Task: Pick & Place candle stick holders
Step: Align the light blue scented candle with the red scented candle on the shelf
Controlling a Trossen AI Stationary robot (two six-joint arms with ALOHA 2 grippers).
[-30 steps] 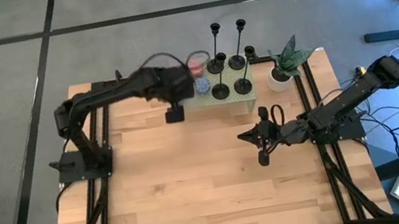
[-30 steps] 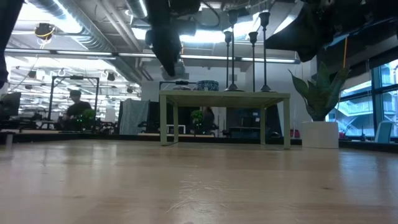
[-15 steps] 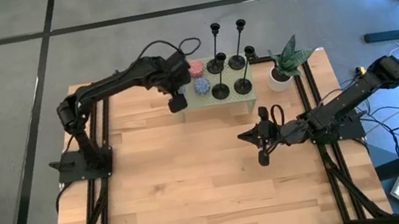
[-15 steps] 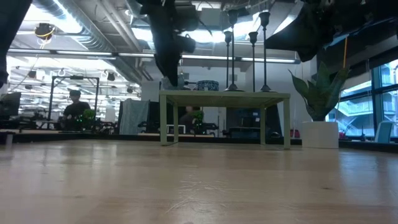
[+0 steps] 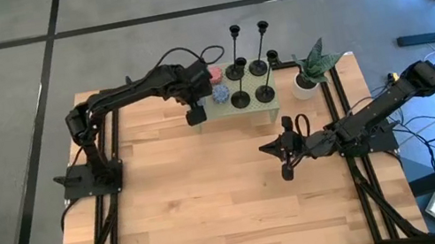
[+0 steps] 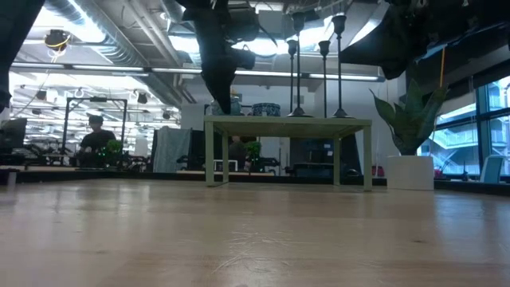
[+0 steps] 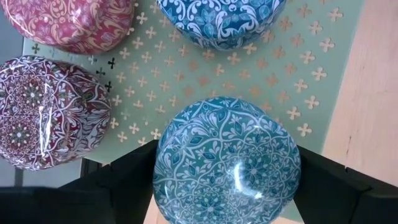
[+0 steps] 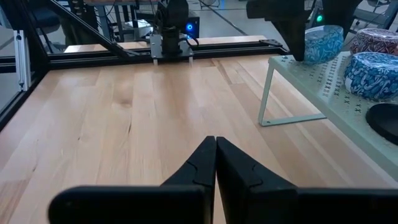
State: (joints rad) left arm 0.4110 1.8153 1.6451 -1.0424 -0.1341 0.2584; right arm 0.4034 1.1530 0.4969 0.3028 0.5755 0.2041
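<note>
High view: the left claw [image 5: 195, 117] hangs at the near left corner of a pale green stand [image 5: 263, 115] set against the bench's [image 5: 214, 203] far edge, right over the patterned tins rather than the four candle holders [image 5: 248, 70], which stand grouped on the right half of that stand, two at the back, two in front. A potted plant [image 5: 309, 70] sits just beside the stand near the far right corner. The right claw [image 5: 286, 156] waits over bare wood toward the right edge.

Low view: the left arm [image 6: 217, 56] comes down onto the stand's left end; the tall candle holders rise thin and upright further right. A careless sweep across the top could, by the look of it, topple those slim stems.

Left wrist view: the claw's fingers [image 7: 130, 180] stand wide apart on either side of a blue tin [image 7: 227, 158], not yet pressing it; a second blue tin [image 7: 221, 18] and two red tins [image 7: 50, 121] lie close by. Closing here would likely grab a tin instead of a candle holder, and could nudge the neighbours or push the blue tin off the stand's edge.

Right wrist view: the right claw's fingers [image 8: 202, 158] are pressed together, holding nothing, above the bench.
</note>
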